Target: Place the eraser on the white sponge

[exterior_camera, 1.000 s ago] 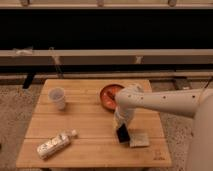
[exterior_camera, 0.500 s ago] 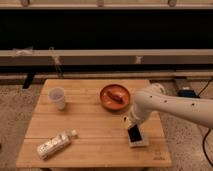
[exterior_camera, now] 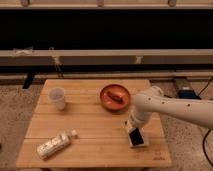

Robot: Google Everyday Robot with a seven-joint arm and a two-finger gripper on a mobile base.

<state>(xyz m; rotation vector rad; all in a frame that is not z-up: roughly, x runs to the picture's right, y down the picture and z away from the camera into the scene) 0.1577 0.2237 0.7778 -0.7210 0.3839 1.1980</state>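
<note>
The eraser (exterior_camera: 135, 136), a small flat black block, lies on the white sponge (exterior_camera: 140, 144), a beige pad near the table's front right. My gripper (exterior_camera: 131, 126) is just above the eraser's far end, at the tip of the white arm (exterior_camera: 165, 106) that reaches in from the right. I cannot tell if it touches the eraser.
An orange-red bowl (exterior_camera: 115, 97) with something in it stands just behind the gripper. A white paper cup (exterior_camera: 57, 97) is at the back left. A white-labelled bottle (exterior_camera: 55, 144) lies at the front left of the wooden table (exterior_camera: 90, 125). A wall rail runs behind.
The arm has swung back to the right and its elbow has risen. The black eraser has gone from under the gripper down onto the sponge, now lying flat and more exposed.
</note>
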